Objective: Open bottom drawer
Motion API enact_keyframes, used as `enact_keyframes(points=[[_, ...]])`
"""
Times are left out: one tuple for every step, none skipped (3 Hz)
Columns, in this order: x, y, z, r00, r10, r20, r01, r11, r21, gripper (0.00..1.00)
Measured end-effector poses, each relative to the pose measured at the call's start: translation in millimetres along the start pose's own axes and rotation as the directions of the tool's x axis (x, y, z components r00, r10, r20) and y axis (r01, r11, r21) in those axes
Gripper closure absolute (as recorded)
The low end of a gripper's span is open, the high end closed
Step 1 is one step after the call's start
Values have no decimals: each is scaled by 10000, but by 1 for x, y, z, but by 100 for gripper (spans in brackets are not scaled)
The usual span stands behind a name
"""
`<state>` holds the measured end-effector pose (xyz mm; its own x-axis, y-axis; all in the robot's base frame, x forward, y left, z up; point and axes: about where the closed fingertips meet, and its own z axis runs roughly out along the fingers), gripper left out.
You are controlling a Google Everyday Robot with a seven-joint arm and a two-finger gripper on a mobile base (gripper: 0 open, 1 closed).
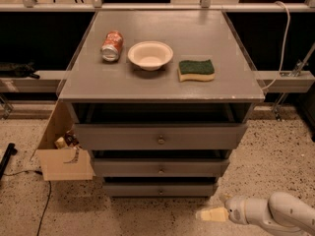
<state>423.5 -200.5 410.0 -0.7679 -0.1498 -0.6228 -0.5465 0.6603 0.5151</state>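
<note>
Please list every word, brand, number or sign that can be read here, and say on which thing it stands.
No text can be read.
Soda can: red and white print, not legible.
Hand, low in front of the right end of the bottom drawer: no text visible.

The bottom drawer (160,188) is the lowest and narrowest of the cabinet's (162,82) grey fronts, just above the speckled floor (275,161). Its shallow panel lies level and faces the camera, with one small round knob (160,191) at the centre and a dark gap along its top edge. The gripper (209,214) hovers low over the floor, to the drawer's lower right, apart from it.
</note>
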Motion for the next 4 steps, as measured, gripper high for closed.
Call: enact_keyframes(points=[[-3,-16,27,9997,-254,25,253,9993,269,0],[-12,-37,47,9977,-624,258,603,9954,750,0],[-12,-36,48,9976,-643,268,621,9953,742,0],[-4,-43,74,9991,-415,89,410,9976,566,0]])
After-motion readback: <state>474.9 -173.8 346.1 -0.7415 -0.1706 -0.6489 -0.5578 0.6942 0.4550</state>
